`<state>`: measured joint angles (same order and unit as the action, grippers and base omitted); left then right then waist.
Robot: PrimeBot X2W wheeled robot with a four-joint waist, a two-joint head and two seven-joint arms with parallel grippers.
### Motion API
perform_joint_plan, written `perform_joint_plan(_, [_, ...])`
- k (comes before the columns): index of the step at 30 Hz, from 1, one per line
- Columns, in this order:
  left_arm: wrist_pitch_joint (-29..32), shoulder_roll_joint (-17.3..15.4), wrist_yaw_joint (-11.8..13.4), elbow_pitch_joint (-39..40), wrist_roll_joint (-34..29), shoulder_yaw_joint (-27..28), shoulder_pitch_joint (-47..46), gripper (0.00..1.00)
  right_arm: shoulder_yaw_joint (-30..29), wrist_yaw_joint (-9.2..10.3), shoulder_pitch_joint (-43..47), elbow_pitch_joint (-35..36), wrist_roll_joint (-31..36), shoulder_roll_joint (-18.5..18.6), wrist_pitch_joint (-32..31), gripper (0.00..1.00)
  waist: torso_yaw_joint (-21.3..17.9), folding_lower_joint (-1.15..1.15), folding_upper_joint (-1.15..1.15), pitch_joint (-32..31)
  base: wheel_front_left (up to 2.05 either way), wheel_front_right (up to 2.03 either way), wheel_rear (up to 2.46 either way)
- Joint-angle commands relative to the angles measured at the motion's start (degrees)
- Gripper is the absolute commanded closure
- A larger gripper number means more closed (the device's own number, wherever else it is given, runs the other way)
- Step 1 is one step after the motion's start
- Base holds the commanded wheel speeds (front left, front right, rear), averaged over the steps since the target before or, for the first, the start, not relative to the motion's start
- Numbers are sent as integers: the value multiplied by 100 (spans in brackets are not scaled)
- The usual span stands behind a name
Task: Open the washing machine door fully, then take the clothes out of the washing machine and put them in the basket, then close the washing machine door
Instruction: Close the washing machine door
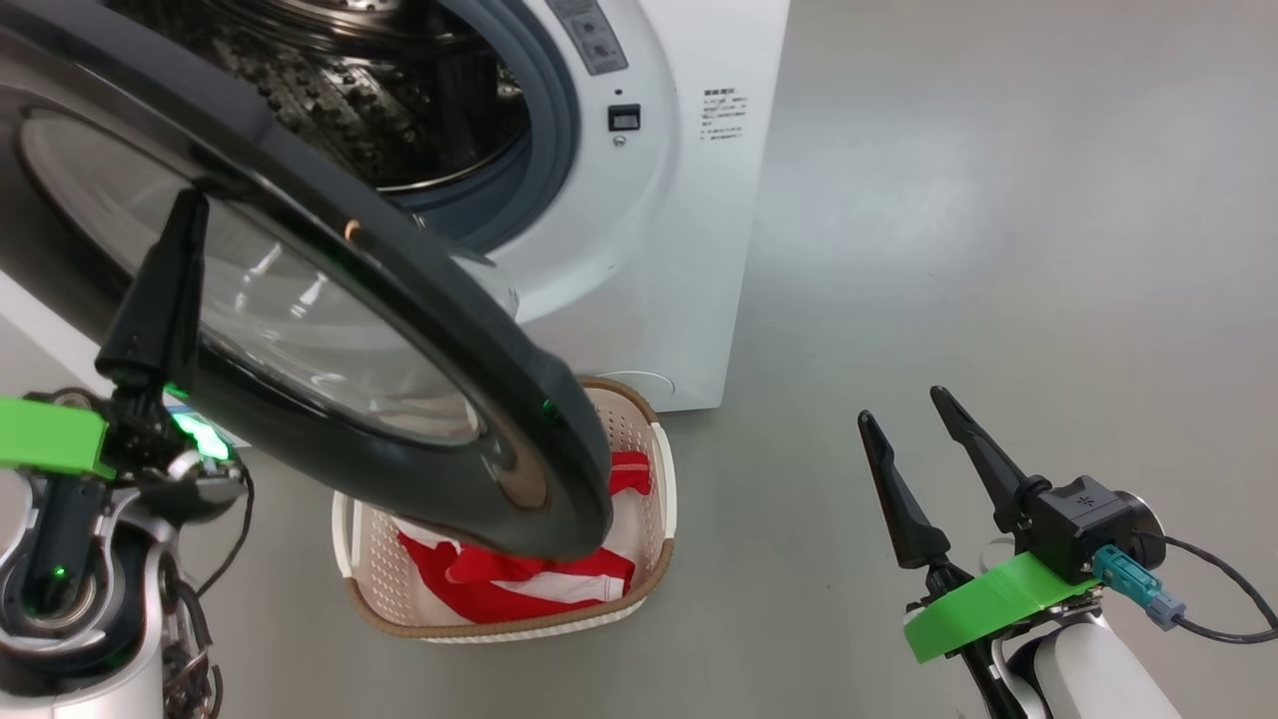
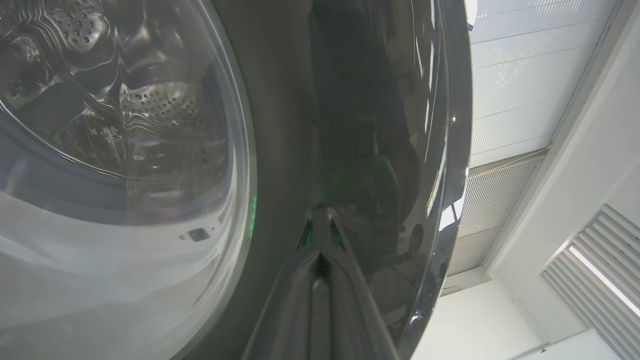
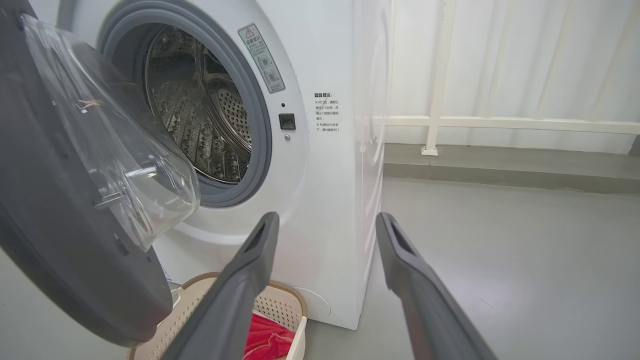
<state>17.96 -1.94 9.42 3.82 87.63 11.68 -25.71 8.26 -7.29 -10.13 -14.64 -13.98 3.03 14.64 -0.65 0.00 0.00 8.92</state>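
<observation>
Grey floor (image 1: 998, 250) holds the basket (image 1: 519, 624) of red clothes (image 1: 499, 584) left of the spread right gripper (image 1: 901, 404), while the left gripper (image 1: 188, 215), fingers pressed together, touches the half-open washing machine door (image 1: 399, 280).

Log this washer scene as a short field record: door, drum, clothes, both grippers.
washing machine door: partly open
perforated steel drum: no garments visible inside
clothes: red with white stripes, lying in the basket
left gripper: shut, tips against the door's black rim
right gripper: open, empty, above the floor
</observation>
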Motion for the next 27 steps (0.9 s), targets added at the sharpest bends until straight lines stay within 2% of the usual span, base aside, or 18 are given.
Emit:
perform_joint_plan(1, [-44,-98,-143,98,-32,95,-272,100,115,-20,-191,168,66,-15,36,0,-72,0,0,65,0,0,0])
perform_joint_plan(15, [-496,-95,-407,-429,-27,-56,-784,100,143,-20,-257,219,94,-15,36,0,-347,0,0,295,0,0,0])
perform_joint_plan(27, [-651,-181,-588,-856,-76,-35,-1313,100,170,-20,-325,247,93,-15,36,0,-621,0,0,525,0,0,0])
